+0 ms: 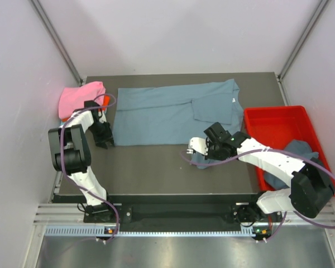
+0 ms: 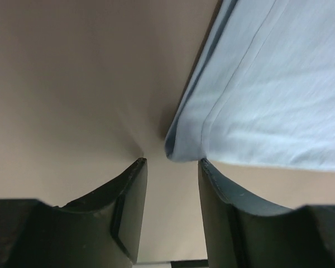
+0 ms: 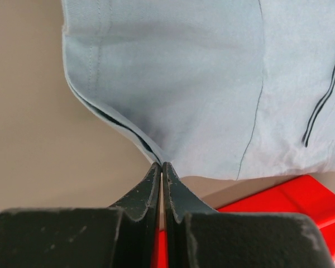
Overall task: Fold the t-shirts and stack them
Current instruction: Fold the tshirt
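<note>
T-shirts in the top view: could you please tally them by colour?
Blue-grey: 2 (spread t-shirt, crumpled t-shirt)
Pink: 1 (pink t-shirt)
Orange sliver beside the pink: unclear, uncounted
Total: 3

Overhead looking down, wrist views close; apparently sharing blue-grey t-shirt (image 1: 156,114)

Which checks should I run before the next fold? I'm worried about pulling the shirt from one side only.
1. The left hand is open: ok.
2. The spread t-shirt corner sits inside its grasp: not ok, it lies just ahead.
3. The right hand is shut on a grey hem: ok.
4. That hem belongs to the spread t-shirt: cannot tell.
5. The pink t-shirt lies apart from the spread one: ok.
</note>
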